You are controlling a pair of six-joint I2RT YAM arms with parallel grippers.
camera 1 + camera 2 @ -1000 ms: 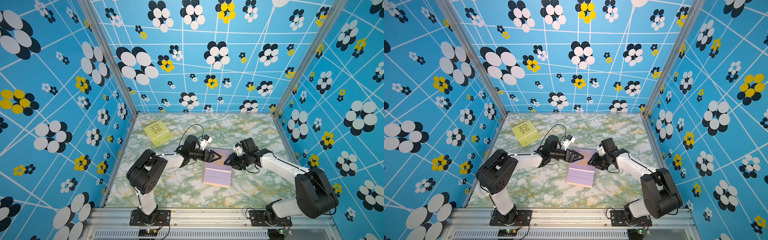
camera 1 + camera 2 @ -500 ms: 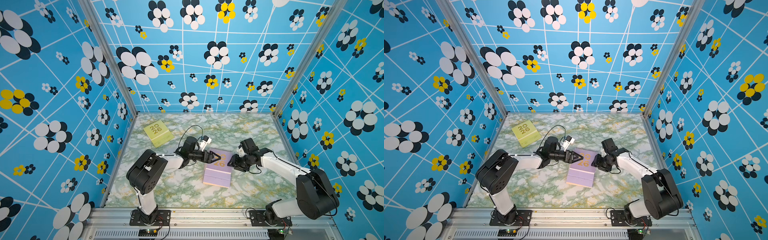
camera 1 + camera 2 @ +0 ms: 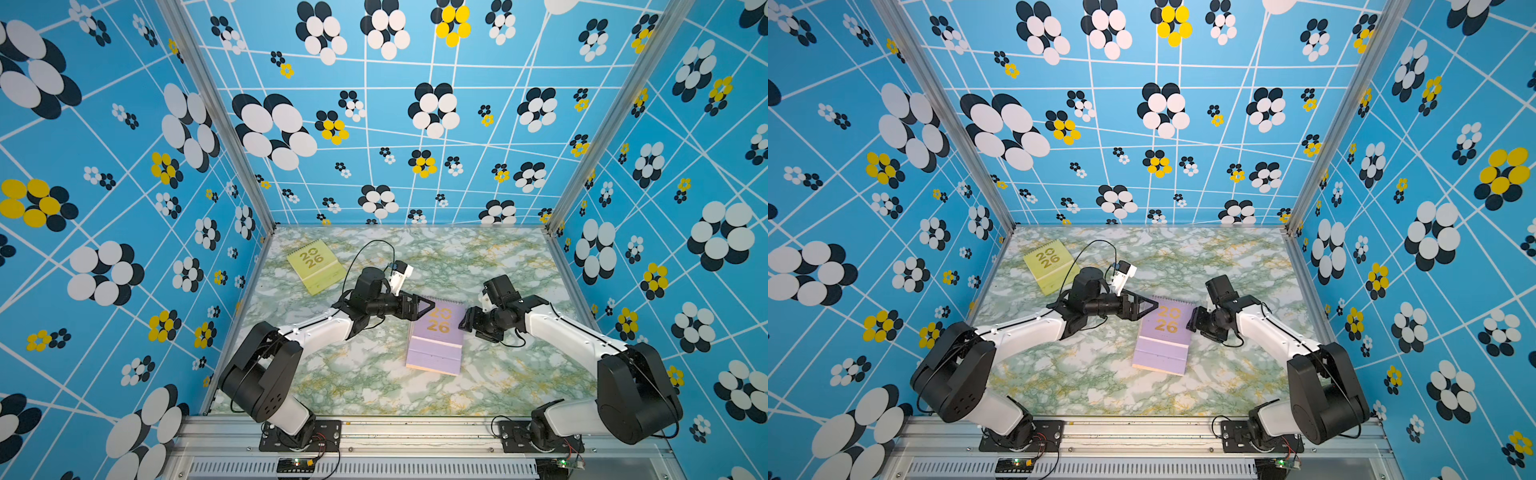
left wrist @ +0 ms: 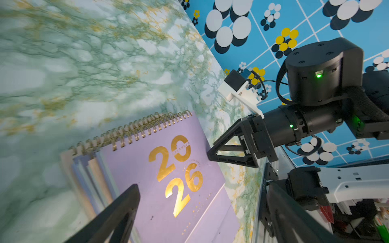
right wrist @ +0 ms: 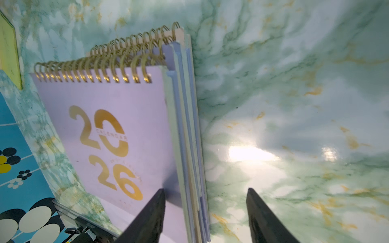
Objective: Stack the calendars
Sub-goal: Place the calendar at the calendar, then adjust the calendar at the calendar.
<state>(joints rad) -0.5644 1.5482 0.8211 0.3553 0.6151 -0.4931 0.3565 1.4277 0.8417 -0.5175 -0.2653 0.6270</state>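
1. When we looked from above, the lilac-topped stack of calendars (image 3: 435, 345) lay flat on the table (image 3: 365, 374).
2. The yellow-green calendar (image 3: 316, 266) lay apart, far left.
3. The left gripper (image 3: 424, 309) hung wide open, empty, over the stack's corner.
4. The right gripper (image 3: 463, 323), jaws parted, held nothing at the stack's edge.

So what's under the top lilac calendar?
More calendars: lilac and pale edges stick out beside the lilac calendar, with a peach calendar lowest. Their covers are hidden, so I cannot count them.
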